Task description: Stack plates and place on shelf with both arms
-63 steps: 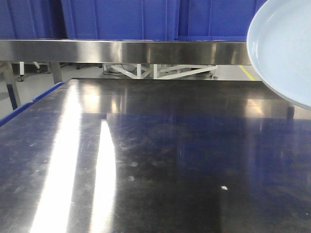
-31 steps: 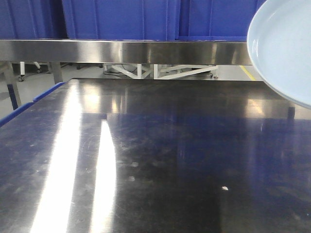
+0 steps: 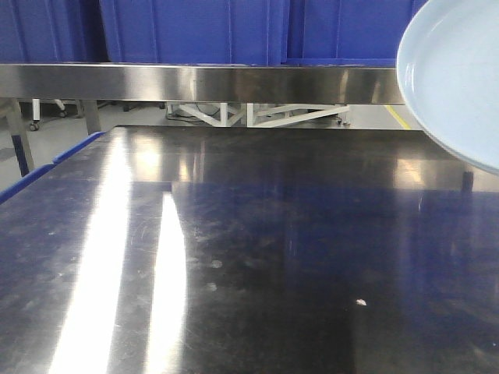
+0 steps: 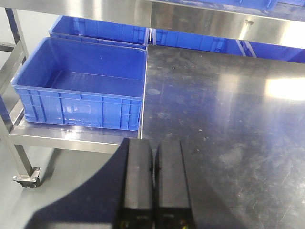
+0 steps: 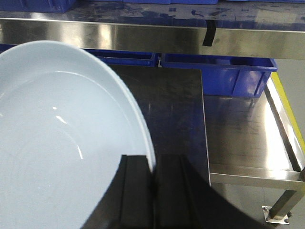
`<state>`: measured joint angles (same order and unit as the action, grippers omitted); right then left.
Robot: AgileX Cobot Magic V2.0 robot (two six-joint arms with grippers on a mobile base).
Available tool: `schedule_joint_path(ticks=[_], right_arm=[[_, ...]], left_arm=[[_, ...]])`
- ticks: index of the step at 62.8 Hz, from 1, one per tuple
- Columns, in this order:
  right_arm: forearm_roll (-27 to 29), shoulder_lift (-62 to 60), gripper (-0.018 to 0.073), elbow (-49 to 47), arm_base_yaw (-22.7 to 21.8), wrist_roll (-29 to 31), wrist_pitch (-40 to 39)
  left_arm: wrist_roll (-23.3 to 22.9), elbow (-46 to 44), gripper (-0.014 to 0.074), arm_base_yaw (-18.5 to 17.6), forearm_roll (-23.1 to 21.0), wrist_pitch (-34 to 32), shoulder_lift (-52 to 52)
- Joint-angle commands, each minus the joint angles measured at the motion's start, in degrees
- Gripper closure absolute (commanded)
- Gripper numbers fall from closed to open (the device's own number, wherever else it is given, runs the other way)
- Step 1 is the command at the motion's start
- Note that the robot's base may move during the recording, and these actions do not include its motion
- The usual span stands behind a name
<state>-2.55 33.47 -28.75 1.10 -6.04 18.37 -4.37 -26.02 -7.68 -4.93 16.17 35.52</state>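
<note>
A pale bluish-white plate [image 5: 62, 143] hangs tilted above the steel table [image 3: 273, 257], and my right gripper [image 5: 153, 160] is shut on its right rim. In the front view the plate [image 3: 460, 78] fills the upper right corner, level with the steel shelf [image 3: 195, 82]; neither gripper shows there. I cannot tell whether this is one plate or a stack. My left gripper [image 4: 153, 143] is shut on nothing, over the table's left front edge. The shelf [image 5: 143, 33] runs across the top of both wrist views.
An open blue crate [image 4: 81, 90] sits on a low steel rack left of the table. More blue crates [image 5: 219, 74] stand under the shelf behind the table, and others [image 3: 195, 31] stand on top of it. A steel side rack [image 5: 252, 138] lies to the table's right.
</note>
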Motion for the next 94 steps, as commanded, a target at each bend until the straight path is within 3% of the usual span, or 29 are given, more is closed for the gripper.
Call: schedule_joint_path(ticks=[1,94], right_arm=[[-0.24,-0.32,0.0511,-1.86,-0.4,0.27,-6.22],[-0.24,-0.25,0.0511,-1.86,-0.22,0.27,-6.24]], left_arm=[[-0.49,-1.59,0.0505,-0.04,-0.24,-4.61,-0.01],[-0.49,-1.59,0.0505,-0.04,-0.24,-4.61,-0.01]])
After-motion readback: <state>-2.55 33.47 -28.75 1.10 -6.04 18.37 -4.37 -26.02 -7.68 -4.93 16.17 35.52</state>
